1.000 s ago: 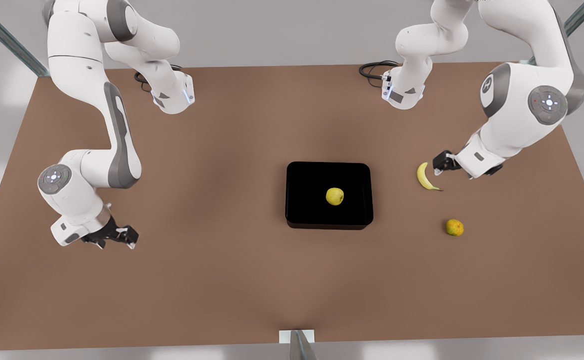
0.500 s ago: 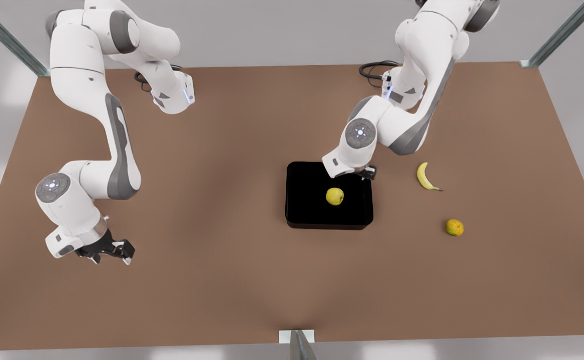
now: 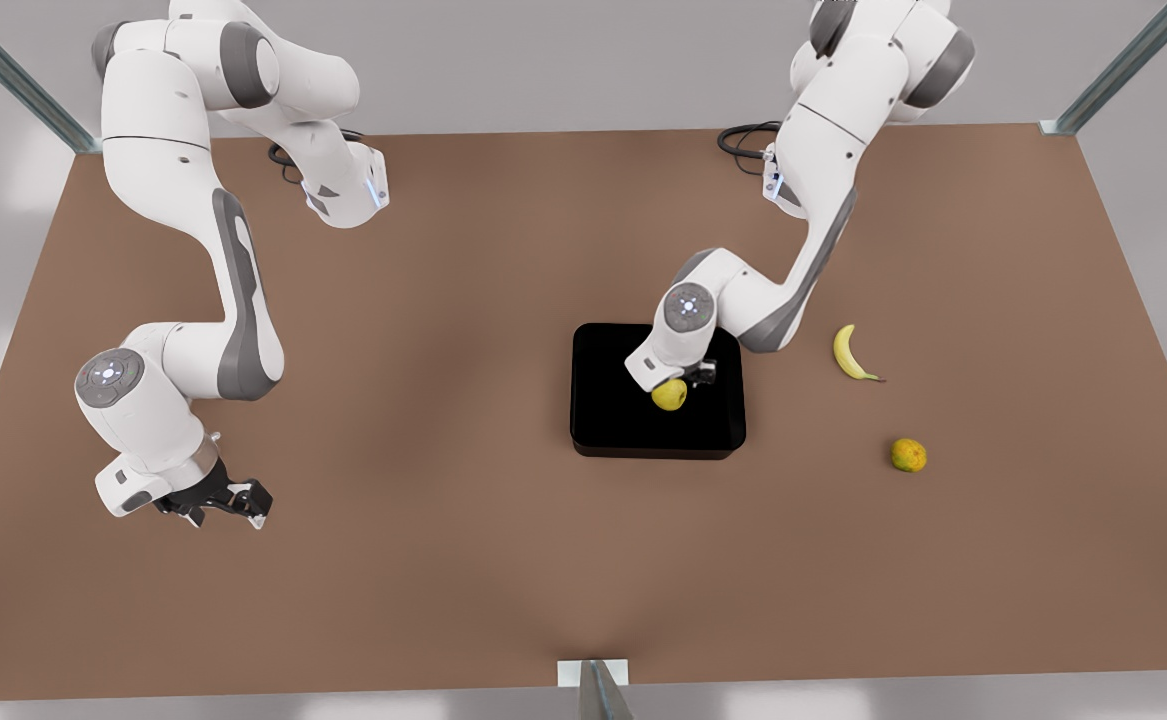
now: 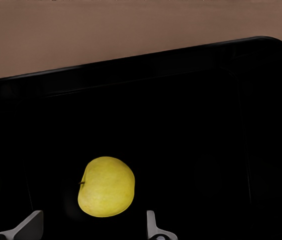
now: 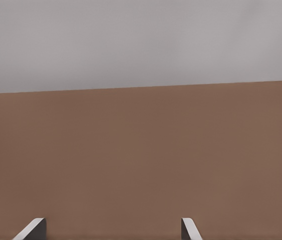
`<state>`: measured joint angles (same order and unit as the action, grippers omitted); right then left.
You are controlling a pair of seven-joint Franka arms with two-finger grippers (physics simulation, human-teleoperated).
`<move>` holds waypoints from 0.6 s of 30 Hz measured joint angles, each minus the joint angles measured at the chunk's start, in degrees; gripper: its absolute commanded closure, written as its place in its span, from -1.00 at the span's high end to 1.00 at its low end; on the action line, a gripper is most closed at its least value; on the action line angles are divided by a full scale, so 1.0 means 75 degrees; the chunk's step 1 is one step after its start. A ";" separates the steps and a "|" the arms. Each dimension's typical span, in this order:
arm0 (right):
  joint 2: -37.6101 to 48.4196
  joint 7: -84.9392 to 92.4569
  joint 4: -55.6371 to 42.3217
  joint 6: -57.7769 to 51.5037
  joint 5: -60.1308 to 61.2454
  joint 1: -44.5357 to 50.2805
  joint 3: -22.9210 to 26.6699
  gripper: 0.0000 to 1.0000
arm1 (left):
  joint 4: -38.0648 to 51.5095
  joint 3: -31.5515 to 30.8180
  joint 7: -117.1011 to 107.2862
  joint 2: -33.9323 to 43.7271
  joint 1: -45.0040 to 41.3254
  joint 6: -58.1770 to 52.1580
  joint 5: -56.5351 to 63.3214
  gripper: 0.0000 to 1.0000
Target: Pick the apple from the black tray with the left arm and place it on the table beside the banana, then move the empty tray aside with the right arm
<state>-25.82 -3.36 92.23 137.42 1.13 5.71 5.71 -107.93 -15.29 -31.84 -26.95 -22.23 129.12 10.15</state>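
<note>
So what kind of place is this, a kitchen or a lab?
Likely a simulated robot test bench, not a kitchen: two white arms bolted to a plain brown table, bare metal frame posts, and only fruit and a tray.

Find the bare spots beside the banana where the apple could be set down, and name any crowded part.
Bare table lies on the banana's front-view right, and between it and the tray. Below it sits the blotchy fruit. Crowded: the tray, where the open left claw hangs over the apple.
</note>
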 measured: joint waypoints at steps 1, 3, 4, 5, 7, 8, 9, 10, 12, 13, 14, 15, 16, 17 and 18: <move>0.0000 -0.0003 0.0000 0.0000 0.0000 0.0000 0.0000 1.00 | -0.0001 0.0000 -0.0105 -0.0063 0.0006 0.0090 0.0111 1.00; 0.0000 -0.0007 0.0000 -0.0001 0.0000 -0.0014 0.0000 1.00 | -0.0001 0.0001 -0.0297 -0.0194 0.0011 0.0265 0.0268 1.00; 0.0000 -0.0009 -0.0002 -0.0001 0.0000 -0.0015 0.0000 1.00 | -0.0002 0.0001 -0.0385 -0.0273 0.0011 0.0357 0.0324 1.00; 0.0000 -0.0011 -0.0001 -0.0002 0.0000 -0.0008 0.0000 1.00 | -0.0003 0.0001 -0.0470 -0.0353 0.0011 0.0445 0.0404 1.00; 0.0000 -0.0015 -0.0003 -0.0002 0.0000 -0.0014 0.0000 1.00 | 0.0000 0.0001 -0.0627 -0.0501 0.0011 0.0608 0.0531 1.00; 0.0000 -0.0017 -0.0003 -0.0002 0.0000 -0.0010 0.0000 1.00 | -0.0013 0.0001 -0.0699 -0.0541 0.0009 0.0683 0.0586 1.00; 0.0000 -0.0019 -0.0001 -0.0002 0.0000 -0.0005 0.0000 1.00 | -0.0082 0.0000 -0.0767 -0.0551 0.0010 0.0747 0.0709 1.00; 0.0000 -0.0021 -0.0001 -0.0002 0.0000 -0.0005 0.0000 1.00 | -0.0156 0.0000 -0.0832 -0.0532 0.0010 0.0804 0.0844 1.00; 0.0000 -0.0024 0.0000 -0.0002 0.0000 -0.0001 0.0000 1.00 | -0.0245 0.0000 -0.0951 -0.0528 -0.0005 0.0917 0.1073 1.00; 0.0000 -0.0025 -0.0002 -0.0002 0.0000 -0.0006 0.0000 1.00 | -0.0305 0.0000 -0.1006 -0.0533 -0.0003 0.0987 0.1149 1.00; 0.0000 -0.0026 -0.0002 -0.0002 0.0000 -0.0004 0.0000 1.00 | -0.0341 0.0000 -0.1058 -0.0547 -0.0002 0.1049 0.1223 1.00; 0.0000 -0.0028 -0.0001 -0.0003 0.0000 -0.0010 0.0000 1.00 | -0.0365 0.0000 -0.1108 -0.0578 -0.0001 0.1108 0.1299 1.00; 0.0000 -0.0029 -0.0001 -0.0003 0.0000 -0.0007 0.0000 1.00 | -0.0377 0.0000 -0.1154 -0.0624 -0.0001 0.1160 0.1369 1.00; 0.0000 -0.0030 0.0000 -0.0003 0.0000 -0.0013 0.0000 1.00 | -0.0383 0.0000 -0.1198 -0.0661 0.0003 0.1206 0.1431 1.00; 0.0000 -0.0031 0.0000 -0.0003 0.0000 -0.0012 0.0000 1.00 | -0.0387 0.0003 -0.1240 -0.0726 0.0007 0.1261 0.1480 1.00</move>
<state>-25.82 -3.60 92.23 137.40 1.13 5.63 5.71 -110.83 -15.26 -41.14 -32.40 -22.18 138.57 21.25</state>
